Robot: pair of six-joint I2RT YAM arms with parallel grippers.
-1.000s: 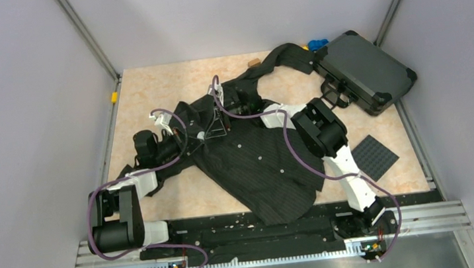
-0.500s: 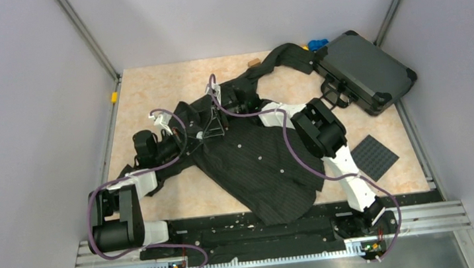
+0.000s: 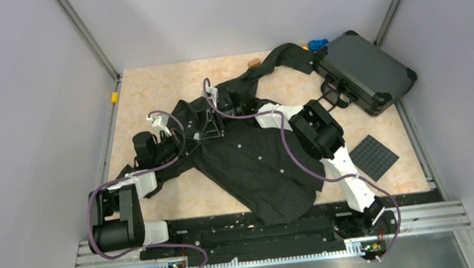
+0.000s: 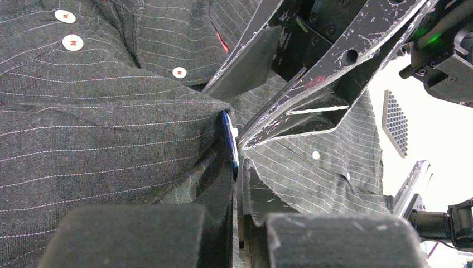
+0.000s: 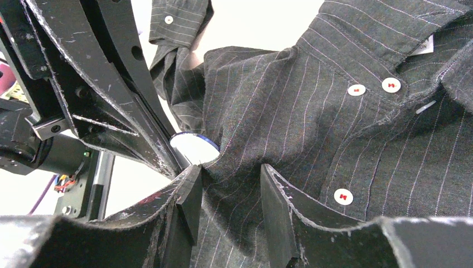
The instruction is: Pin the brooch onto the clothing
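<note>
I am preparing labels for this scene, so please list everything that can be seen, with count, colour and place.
shirt: one, black with fine stripes, spread across the middle
buttons: several, white, on the shirt front
brooch: one, blue-rimmed, at a shirt fold
case: one, dark grey, far right corner
toy piece: one, bright blue, behind the case
studded plate: one, dark grey, right side
block: one, tan, far edge beside a sleeve
clip: one, yellow, left edge
table: one, pale beige, under everything
left gripper: one, black, shut on the brooch
right gripper: one, black, pinching a shirt fold beside the brooch
</note>
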